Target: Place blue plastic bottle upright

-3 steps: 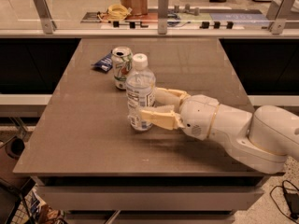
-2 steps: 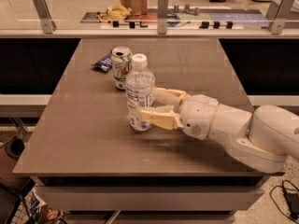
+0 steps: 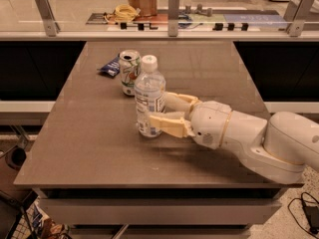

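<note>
The blue plastic bottle (image 3: 148, 89), clear with a white cap and a pale label, stands upright on the brown table (image 3: 89, 148), left of centre. My gripper (image 3: 158, 109) reaches in from the right at table height. Its cream fingers (image 3: 167, 125) lie one in front of the bottle's lower half and one behind it, opening around it. The bottle's base rests on the table top.
A white-green drink can (image 3: 130, 71) stands just behind and left of the bottle, almost touching it. A small dark-blue snack wrapper (image 3: 109, 67) lies left of the can. A glass rail with metal posts (image 3: 173, 14) runs along the table's far edge.
</note>
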`<state>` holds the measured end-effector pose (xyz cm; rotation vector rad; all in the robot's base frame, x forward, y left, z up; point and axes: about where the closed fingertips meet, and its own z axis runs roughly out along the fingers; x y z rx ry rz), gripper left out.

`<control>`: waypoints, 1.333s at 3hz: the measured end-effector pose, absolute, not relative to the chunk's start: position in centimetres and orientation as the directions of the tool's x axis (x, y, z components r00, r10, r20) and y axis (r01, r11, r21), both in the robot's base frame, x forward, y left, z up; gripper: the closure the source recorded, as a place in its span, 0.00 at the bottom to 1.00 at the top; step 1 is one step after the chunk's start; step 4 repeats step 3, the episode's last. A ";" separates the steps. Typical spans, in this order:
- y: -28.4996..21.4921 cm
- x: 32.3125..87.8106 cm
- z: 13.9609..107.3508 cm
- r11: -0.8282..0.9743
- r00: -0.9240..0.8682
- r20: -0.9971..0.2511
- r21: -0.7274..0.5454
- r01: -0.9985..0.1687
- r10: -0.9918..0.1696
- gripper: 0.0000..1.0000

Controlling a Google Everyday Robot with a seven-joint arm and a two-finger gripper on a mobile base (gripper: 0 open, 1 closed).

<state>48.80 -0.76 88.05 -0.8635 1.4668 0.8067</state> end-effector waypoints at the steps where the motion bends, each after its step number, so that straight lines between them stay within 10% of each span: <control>1: -0.6 48.7 88.2 0.482 -0.031 -0.998 -0.002 -0.876 -0.061 0.13; 4: -0.3 48.7 88.3 0.479 -0.029 -0.998 -0.005 -0.878 -0.062 0.00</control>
